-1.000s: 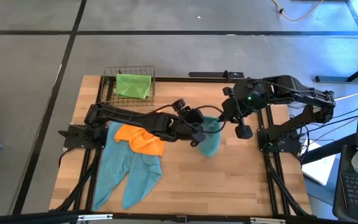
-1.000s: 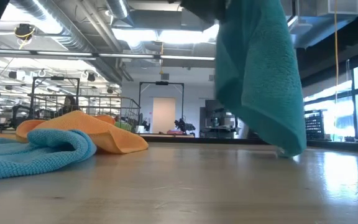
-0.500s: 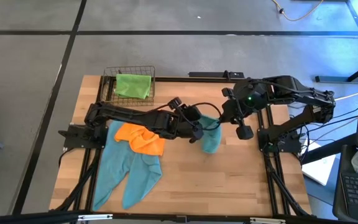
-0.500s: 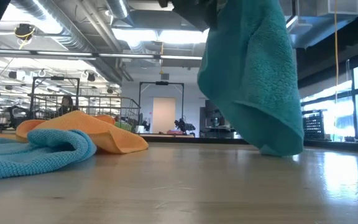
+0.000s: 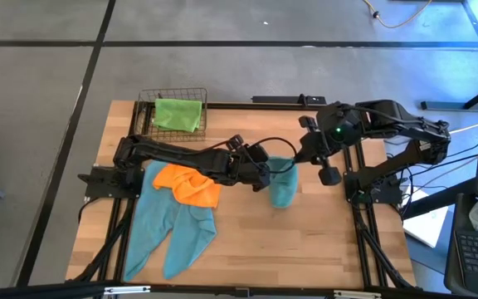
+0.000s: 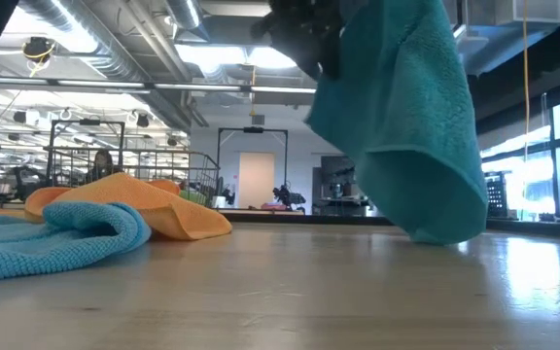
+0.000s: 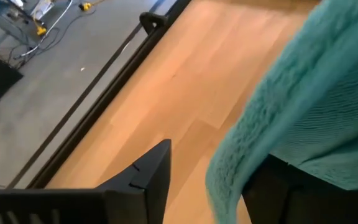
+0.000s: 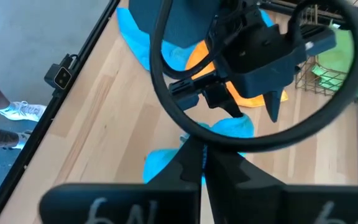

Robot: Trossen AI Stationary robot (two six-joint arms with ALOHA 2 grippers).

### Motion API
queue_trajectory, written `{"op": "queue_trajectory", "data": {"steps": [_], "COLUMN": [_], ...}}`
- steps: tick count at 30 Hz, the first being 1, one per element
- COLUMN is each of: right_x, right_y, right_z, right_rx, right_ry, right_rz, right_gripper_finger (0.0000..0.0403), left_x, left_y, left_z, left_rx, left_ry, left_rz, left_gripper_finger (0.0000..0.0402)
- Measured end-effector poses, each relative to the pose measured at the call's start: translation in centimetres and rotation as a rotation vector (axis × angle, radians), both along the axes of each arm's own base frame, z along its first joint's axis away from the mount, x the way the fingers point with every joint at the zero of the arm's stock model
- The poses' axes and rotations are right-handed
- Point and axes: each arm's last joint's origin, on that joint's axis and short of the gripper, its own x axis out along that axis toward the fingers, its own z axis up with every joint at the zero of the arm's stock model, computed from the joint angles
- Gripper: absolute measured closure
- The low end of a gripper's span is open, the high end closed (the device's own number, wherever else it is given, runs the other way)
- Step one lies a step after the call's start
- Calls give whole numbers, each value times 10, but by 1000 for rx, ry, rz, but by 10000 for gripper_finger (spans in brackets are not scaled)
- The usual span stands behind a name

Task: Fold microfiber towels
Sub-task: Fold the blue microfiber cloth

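High view: limp teal microfiber towel (image 5: 282, 184) hangs above mid-worktop between both arms, its long axis near vertical. Low view shows its folded lower edge (image 6: 426, 209) at or just above the boards; contact cannot be told.

- Right hand (image 5: 299, 159) is pressed together on the towel's upper edge; in the right wrist view the fingers (image 8: 194, 163) meet over blue cloth.
- Left hand (image 5: 262, 174) sits just beside the towel on its left flank, spread. In the left wrist view one finger (image 7: 143, 177) stands clear of the cloth and the other (image 7: 291, 186) is under the teal pile (image 7: 309, 106), so the towel lies between the spread fingers, not yet pinched as far as I can judge.
- Key relation: the left hand is nearer the free edge; that edge hangs downward, away from the right hand's pinch.

Outward: crumpled orange towel (image 5: 187, 186) lies over flat light-blue towels (image 5: 168, 228) on the light wooden worktop (image 5: 305, 241), left side. Folded lime-green towel (image 5: 178, 114) lies in a wire basket (image 5: 146, 101) at the far left corner.

No brands, labels or writing legible.
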Motion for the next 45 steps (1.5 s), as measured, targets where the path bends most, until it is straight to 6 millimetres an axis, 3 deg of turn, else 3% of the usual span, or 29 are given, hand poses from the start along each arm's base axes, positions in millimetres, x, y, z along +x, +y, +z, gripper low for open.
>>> {"op": "queue_trajectory", "data": {"steps": [8,16,24,30,35,45], "right_x": [-10,-18,-31,-42,-41,-19], "right_y": [0,-1,0,-1,-3,-35], "right_z": [4,5,7,7,3,-28], "right_rx": [2,22,88,88,5,-483], "right_ry": [-13,17,41,75,90,134], "right_rz": [-1,-22,-26,-27,-33,-238], "right_gripper_finger": [391,391,391,391,391,391], "left_x": [-1,-2,-10,-19,-30,-54], "left_y": [1,-2,-8,-8,7,62], "left_z": [-8,-11,-12,3,21,54], "left_rx": [-33,-131,-128,-109,-16,88], "left_ry": [-17,22,130,105,142,167], "left_rz": [48,-16,-79,-83,-105,-20], "left_gripper_finger": [269,392,401,401,401,401]}}
